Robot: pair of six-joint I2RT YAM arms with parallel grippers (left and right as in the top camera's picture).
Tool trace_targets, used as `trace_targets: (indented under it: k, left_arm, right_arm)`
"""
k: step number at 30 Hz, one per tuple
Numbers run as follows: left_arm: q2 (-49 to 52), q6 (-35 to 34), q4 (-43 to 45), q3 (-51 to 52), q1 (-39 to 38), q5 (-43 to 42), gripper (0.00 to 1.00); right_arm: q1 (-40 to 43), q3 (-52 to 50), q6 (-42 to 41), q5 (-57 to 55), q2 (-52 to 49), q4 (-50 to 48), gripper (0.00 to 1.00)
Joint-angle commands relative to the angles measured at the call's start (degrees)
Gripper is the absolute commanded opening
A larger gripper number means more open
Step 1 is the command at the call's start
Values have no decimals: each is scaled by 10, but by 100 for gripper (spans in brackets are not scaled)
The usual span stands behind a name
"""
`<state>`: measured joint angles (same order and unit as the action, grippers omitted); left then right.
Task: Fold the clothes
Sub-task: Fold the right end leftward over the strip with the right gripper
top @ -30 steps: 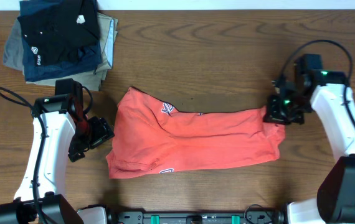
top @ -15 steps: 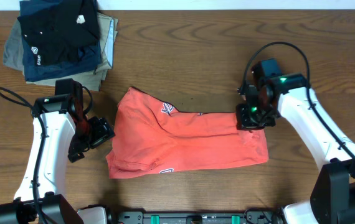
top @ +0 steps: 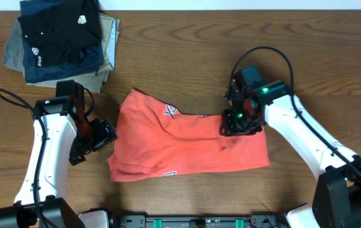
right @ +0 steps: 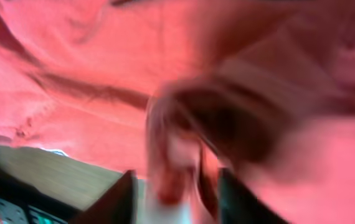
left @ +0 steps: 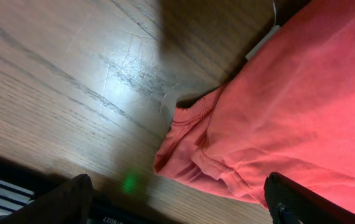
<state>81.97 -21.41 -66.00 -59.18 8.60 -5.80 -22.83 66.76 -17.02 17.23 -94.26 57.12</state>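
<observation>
- Here, coral-red T-shirt: spread left to right across the near middle of the wooden table, rumpled, with navy lettering peeking out at its far-left part.
- Right gripper: over the far-right part of the shirt, moved well leftward within the last second from a spot at the shirt's former right end.
- Carried along with it: the right end of the cloth, now doubled over onto the body, leaving the garment visibly shorter on the right than a second ago.
- Jaws of the right gripper: apart, though the wrist view is blurred, and impossible to tell from it whether they are moving. Mostly red fabric filling that picture, with dark finger shapes at its lower edge.
- Left gripper: unmoved, just beside the shirt's left edge, fingers spread wide with nothing between them. A stitched hem and bare wood below.
- Stack of folded dark and khaki garments: far-left corner, well apart from the shirt.
- Reading for the task: first fold from the right likely laid, or nearly so, probably at the point of letting go. Left side not yet folded, so roughly the early-to-middle part of the job.
- Risk, as a judgement: folded layer rumpled rather than flat, hence a chance of dragging or springing back on withdrawal. Smoothing probably needed before the next fold.
</observation>
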Motion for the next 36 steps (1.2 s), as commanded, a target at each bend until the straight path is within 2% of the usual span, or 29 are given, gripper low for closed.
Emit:
trace_targets:
  k: [1,2,4,12,15,17,21,25,29,36]
  left_arm:
    - [1,-3,-4,-6,0,0,89]
    - [1,-3,-4,-6,0,0,89]
    - [1,-3,-4,-6,0,0,89]
    - [1,-3,-4,-6,0,0,89]
    - [1,-3,-4,-6,0,0,90]
    - [1,-3,-3,-6,-1,0,90]
    - [1,-3,-3,-6,0,0,90]
    - [1,-3,-4,-6,0,0,90]
    - [1,-3,-3,-6,0,0,90]
    - [1,-3,-3,-6,0,0,90]
  right_arm:
    - [-20,-4,-12,2,4,1,61]
    - [-25,-4,-12,2,4,2,66]
    - [-27,0,-12,2,4,8,68]
    - [23,38,-10,-41,4,58,71]
    - [46,37,-2,-41,4,59,68]
    - [50,36,0,-42,4,56,59]
    - [41,22,3,-42,4,29,25]
    - [30,-8,-10,-42,4,-9,8]
    - [28,-52,-41,-42,3,-58,2]
    - [19,-103,-56,20,-27,-123,2]
